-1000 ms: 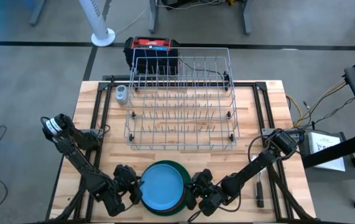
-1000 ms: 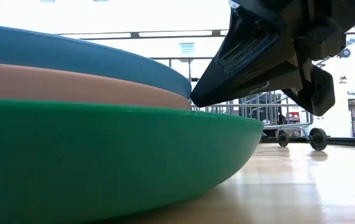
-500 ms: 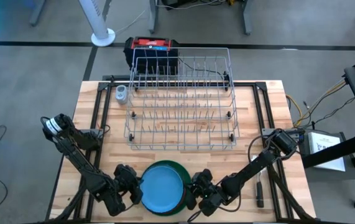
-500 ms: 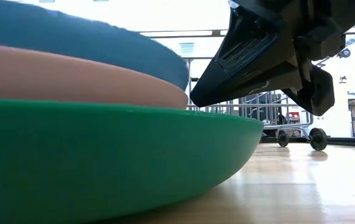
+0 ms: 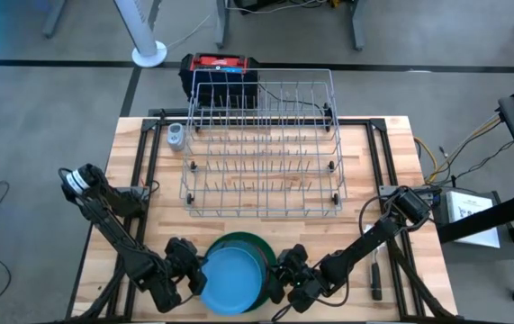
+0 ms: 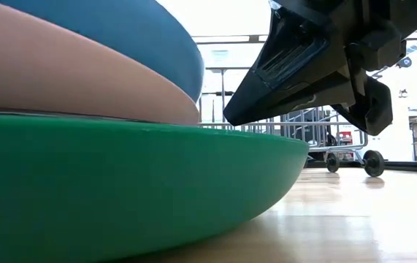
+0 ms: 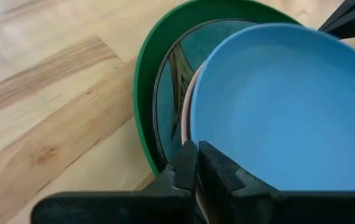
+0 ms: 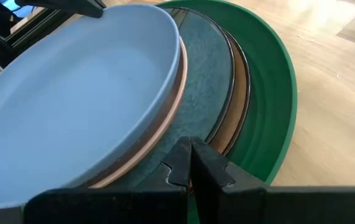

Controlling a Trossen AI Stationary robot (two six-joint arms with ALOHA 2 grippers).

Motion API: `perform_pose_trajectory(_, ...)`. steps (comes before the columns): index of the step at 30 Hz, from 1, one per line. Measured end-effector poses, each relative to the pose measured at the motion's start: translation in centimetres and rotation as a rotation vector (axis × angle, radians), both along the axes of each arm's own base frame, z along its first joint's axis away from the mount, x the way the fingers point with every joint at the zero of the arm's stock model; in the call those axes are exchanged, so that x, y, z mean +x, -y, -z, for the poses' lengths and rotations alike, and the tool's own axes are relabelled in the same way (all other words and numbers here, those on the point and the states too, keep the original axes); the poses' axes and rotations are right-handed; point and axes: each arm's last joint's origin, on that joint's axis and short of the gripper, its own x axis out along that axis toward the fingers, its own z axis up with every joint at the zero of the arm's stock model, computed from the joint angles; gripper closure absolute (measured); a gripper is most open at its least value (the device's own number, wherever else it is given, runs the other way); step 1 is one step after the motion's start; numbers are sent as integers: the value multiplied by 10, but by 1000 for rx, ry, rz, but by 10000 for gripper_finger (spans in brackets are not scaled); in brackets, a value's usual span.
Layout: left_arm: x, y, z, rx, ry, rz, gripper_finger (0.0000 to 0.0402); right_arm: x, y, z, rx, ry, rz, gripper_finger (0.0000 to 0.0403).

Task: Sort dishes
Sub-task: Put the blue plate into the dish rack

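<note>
Dishes stacked at the counter's (image 5: 374, 153) near edge: one light blue plate (image 5: 229, 279) on top, one pale pink plate (image 6: 84, 80) under it, a dark-rimmed teal plate over a dark-rimmed brown plate, all in one green plate (image 6: 135, 183). One wire rack (image 5: 261, 148) behind.

Left gripper (image 7: 196, 163): fingers pinched shut on the blue and pink rims. Right gripper (image 8: 189, 163): fingers shut, at the stack's opposite rim.

Since a second ago the blue and pink plates have tilted up and slid leftward.
</note>
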Motion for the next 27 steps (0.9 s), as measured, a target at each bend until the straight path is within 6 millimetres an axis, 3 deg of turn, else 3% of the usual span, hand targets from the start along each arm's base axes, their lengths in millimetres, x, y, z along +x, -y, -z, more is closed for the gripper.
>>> perform_pose_trajectory(27, 3, -4, -6, 105, 216, -95, 400, -3, 2, -2, -20, -26, -1, 403)
